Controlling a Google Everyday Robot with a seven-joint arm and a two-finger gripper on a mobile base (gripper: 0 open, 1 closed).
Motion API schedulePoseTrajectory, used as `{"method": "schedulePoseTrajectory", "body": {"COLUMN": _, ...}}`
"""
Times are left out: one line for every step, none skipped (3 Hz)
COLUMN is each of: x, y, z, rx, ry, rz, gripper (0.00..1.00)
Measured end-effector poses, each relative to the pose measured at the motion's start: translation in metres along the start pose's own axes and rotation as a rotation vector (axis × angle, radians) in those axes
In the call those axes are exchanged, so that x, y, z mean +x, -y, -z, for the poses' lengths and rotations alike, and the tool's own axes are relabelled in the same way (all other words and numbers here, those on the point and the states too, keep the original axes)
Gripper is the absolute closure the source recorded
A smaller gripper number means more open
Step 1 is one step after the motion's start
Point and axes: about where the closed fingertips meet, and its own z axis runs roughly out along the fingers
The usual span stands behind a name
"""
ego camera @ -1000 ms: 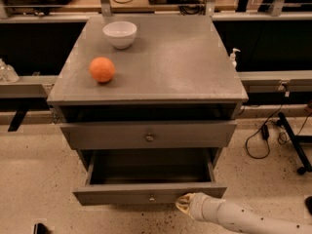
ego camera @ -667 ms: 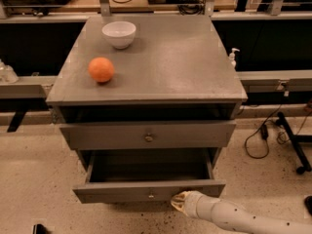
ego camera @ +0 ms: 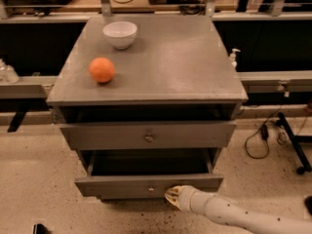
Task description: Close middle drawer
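Observation:
The middle drawer (ego camera: pixel 122 185) is the shallow grey front with a small round knob (ego camera: pixel 151 190), low on the grey cabinet. It stands pulled out, with its dark inside showing behind the front panel. My gripper (ego camera: pixel 172 197) comes in from the lower right on a pale arm. Its tip is at the drawer's front panel, just right of and below the knob. The taller drawer front (ego camera: pixel 148 135) above also sticks out a little, with a dark gap under the cabinet top.
An orange ball (ego camera: pixel 102 69) and a white bowl (ego camera: pixel 120 33) sit on the cabinet top (ego camera: pixel 185 57). Cables and a black stand leg (ego camera: pixel 292 147) lie on the speckled floor to the right. Low rails run behind on both sides.
My gripper has moved left along the drawer front toward the knob. The middle drawer's front has gone back a little toward the cabinet.

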Motion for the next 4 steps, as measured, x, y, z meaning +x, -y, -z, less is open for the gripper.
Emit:
{"method": "schedulePoseTrajectory", "body": {"x": -0.018, "y": 0.011, "z": -0.025, "rx": 0.004, "ry": 0.043, "rz": 0.032, "gripper": 1.0}}
{"method": "schedulePoseTrajectory", "body": {"x": -0.021, "y": 0.012, "z": -0.03, "rx": 0.002, "ry": 0.048, "rz": 0.036, "gripper": 1.0}}
{"method": "schedulePoseTrajectory", "body": {"x": -0.029, "y": 0.017, "z": -0.045, "rx": -0.007, "ry": 0.066, "rz": 0.049, "gripper": 1.0}}
{"method": "schedulePoseTrajectory", "body": {"x": -0.039, "y": 0.023, "z": -0.063, "rx": -0.019, "ry": 0.085, "rz": 0.065, "gripper": 1.0}}
